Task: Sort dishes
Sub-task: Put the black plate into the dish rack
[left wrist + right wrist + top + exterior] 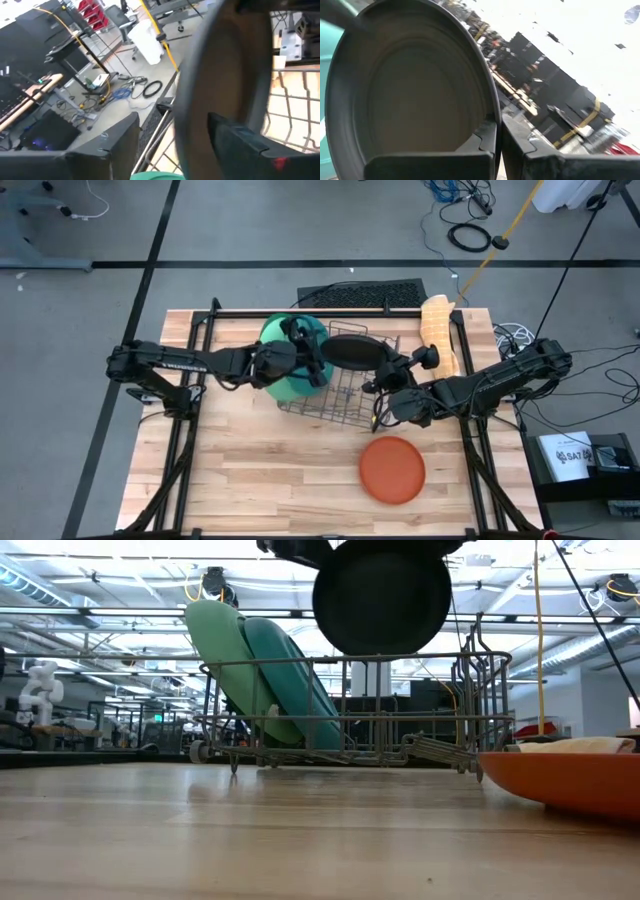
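The only writing is a pale strip along the left arm and a mark on a white box (567, 454) on the floor at 4 o'clock from the table (250, 480). Both are too small to read.

A wire rack (345, 408) stands at the middle of the table, slightly toward 12 o'clock. Two plates stand on edge in its 9 o'clock end, leaning side by side. The light-green plate (215, 650) is the outer one, and the teal plate (290, 670) is just beside it toward the rack's middle. The rest of the rack holds nothing.

The black plate (350, 352) hangs on edge in the air above the rack's 12 o'clock side, clear of the wires. The right end effector (498, 136) is clamped on its rim from the 4 o'clock side, with both fingers pinched against the edge.

The orange plate (392, 470) lies flat on the table at 5 o'clock from the rack, well apart from both arms.

The left end effector (172, 130) sits over the tops of the two green plates. Its fingers are spread wide and grip nothing. A sliver of green shows between them, and the black plate is just ahead.
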`<move>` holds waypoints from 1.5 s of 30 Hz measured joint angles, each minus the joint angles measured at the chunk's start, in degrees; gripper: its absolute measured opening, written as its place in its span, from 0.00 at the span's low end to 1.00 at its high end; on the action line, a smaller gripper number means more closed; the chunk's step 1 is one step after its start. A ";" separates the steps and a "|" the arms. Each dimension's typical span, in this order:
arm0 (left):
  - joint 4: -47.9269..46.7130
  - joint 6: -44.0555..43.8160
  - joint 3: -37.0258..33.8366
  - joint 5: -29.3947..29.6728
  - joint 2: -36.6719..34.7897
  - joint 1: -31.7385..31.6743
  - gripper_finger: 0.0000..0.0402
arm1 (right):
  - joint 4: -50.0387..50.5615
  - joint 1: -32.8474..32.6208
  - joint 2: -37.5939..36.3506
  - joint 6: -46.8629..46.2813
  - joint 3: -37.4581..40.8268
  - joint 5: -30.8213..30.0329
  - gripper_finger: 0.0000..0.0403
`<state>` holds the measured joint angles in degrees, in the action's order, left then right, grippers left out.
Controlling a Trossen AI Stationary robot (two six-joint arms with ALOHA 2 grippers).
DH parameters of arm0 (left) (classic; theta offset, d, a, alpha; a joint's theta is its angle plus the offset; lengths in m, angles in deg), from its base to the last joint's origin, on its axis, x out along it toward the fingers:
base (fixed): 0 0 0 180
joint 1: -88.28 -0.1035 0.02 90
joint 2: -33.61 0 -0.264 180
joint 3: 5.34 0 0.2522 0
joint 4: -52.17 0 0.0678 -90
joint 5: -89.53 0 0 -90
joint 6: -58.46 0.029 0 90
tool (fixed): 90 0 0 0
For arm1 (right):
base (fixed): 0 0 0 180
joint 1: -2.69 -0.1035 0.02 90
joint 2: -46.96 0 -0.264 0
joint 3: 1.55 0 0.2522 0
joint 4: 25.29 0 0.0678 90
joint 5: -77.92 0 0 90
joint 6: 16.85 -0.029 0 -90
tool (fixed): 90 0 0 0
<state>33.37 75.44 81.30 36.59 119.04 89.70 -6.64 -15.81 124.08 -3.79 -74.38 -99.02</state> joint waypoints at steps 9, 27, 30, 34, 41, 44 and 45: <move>0.46 6.44 0.02 -1.37 0.00 -1.12 0.11 | -0.42 0.03 0.00 0.14 0.00 1.77 0.01; 3.21 37.05 -0.04 -5.76 0.04 -7.05 0.00 | 0.30 -4.02 0.02 5.19 0.00 18.72 0.39; 5.25 46.18 -0.04 -7.70 -0.03 -7.07 0.00 | 0.51 -6.27 0.02 3.46 0.00 25.96 0.50; 8.03 54.13 -0.04 -13.94 -0.02 -5.45 0.00 | 2.53 -9.64 0.01 2.16 0.00 28.88 0.58; 8.21 59.69 -0.59 -21.86 0.45 -2.19 0.00 | 5.75 -15.25 -2.81 0.42 -0.01 22.63 0.56; 6.00 64.06 -1.01 -21.83 1.95 -1.19 0.00 | 5.72 -17.91 -4.83 -0.02 -0.01 22.43 0.52; 5.05 65.94 -1.01 -21.60 2.68 -0.87 0.00 | 5.65 -18.61 -5.55 -0.32 0.00 22.38 0.51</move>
<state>38.42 141.39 80.29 14.98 121.72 88.83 -0.98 -34.42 118.53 -4.11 -74.38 -76.64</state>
